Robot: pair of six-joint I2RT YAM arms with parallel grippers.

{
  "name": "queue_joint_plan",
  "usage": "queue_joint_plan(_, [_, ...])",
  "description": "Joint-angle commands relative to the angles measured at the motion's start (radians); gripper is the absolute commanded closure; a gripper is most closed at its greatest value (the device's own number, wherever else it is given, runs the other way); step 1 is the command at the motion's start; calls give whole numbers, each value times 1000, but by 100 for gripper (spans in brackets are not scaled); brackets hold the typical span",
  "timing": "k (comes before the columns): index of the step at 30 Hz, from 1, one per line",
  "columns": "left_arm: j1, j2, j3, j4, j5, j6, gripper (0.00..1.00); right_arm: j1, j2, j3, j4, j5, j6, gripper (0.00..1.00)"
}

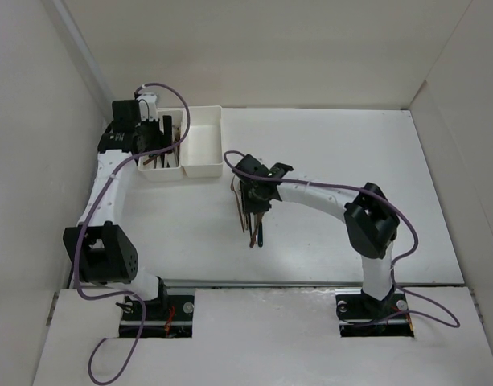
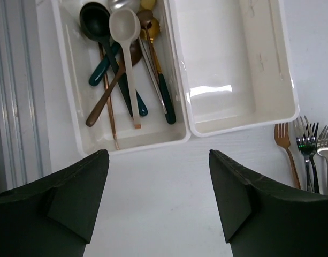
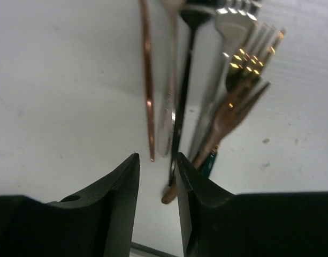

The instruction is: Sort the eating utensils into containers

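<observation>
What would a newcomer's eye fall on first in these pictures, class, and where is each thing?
First, the left bin of the joined white pair, crowded with spoons, while the right bin beside it looks empty. Next, a cluster of forks lies on the table beneath the right end effector. The left end effector hovers wide open near the bins.

- Left container (image 2: 73,107): spoons (image 2: 124,27) crisscross the floor; only narrow bare margins along the walls.
- Right container (image 2: 228,53): floor bare, open from above.
- Forks (image 2: 308,147) bunched on the table (image 2: 158,203) just beside its near corner, under the right gripper (image 3: 155,160).
</observation>
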Motion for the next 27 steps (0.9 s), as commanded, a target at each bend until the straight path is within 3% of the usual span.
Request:
queue_joint_plan(1, [5, -51, -11, 10, 30, -10, 28, 28, 51, 123, 64, 78, -117, 61])
queue_joint_plan(7, [5, -83, -20, 10, -10, -10, 28, 28, 217, 279, 35, 160, -243, 64])
queue_joint_plan(20, [5, -92, -39, 0, -28, -10, 28, 28, 372, 417, -1, 146, -252, 67])
queue_joint_plan(23, [5, -92, -39, 0, -28, -1, 28, 28, 399, 428, -37, 146, -243, 75])
queue_joint_plan(26, [5, -92, -39, 0, -28, -1, 28, 28, 427, 450, -70, 156, -229, 97])
queue_joint_plan(27, [5, -92, -39, 0, -18, -1, 28, 28, 427, 450, -79, 156, -216, 100])
